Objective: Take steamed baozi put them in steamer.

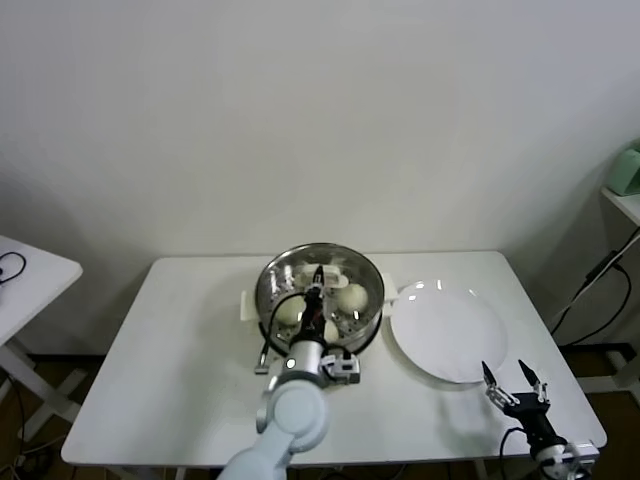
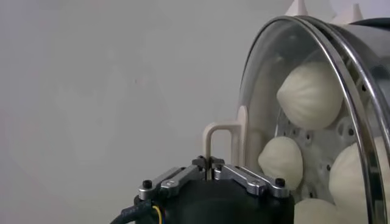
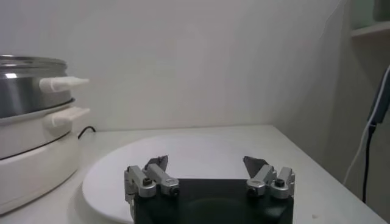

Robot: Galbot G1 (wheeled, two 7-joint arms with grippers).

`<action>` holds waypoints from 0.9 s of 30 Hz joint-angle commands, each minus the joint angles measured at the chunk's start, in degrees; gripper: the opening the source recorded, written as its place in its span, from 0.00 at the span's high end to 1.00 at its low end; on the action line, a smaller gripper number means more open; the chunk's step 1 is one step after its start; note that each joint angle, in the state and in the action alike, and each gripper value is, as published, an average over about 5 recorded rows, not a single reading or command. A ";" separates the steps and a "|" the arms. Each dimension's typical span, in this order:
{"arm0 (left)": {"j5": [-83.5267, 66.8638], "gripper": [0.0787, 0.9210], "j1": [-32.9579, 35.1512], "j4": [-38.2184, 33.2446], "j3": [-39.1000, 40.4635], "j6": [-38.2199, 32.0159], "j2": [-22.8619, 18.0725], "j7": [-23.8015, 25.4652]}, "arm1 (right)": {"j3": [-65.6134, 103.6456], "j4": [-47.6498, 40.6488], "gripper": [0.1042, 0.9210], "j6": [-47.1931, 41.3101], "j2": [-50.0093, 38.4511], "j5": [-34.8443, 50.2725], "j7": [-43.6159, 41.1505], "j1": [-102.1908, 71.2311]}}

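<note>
Baozi (image 1: 352, 296) all in steamer (image 1: 372, 275), plate (image 1: 445, 335) bare; left claw (image 1: 317, 272) pressed together on lid knob over pot, right claw (image 1: 515, 382) spread by plate — next: let go of lid, retract left arm.

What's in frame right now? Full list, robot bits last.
steamer: one, shiny steel pot on white base, middle of table.
steamed baozi: four, cream-white, inside the steamer.
glass lid: one, clear with metal rim, held level on the steamer by the left claw.
plate: one, white, bare, right of the steamer.
table: one, white, under everything.
side table: one, white, far left.
left claw: shut on the lid's knob, over the steamer.
right claw: open, holding nothing, at the table's near right edge beside the plate.
</note>
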 commanded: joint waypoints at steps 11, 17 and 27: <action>3.19 0.94 0.48 1.16 -0.85 -1.84 -0.18 -2.03 | -0.16 -0.26 0.12 0.02 0.24 0.65 0.00 0.41; 4.07 0.94 1.14 0.78 -1.04 -2.20 0.29 -1.80 | -0.39 -0.38 0.12 -0.01 0.37 0.99 -0.01 0.58; 4.52 0.94 1.04 0.78 -1.29 -2.87 0.71 -1.68 | -0.42 -0.35 0.12 0.05 0.58 1.01 0.08 0.64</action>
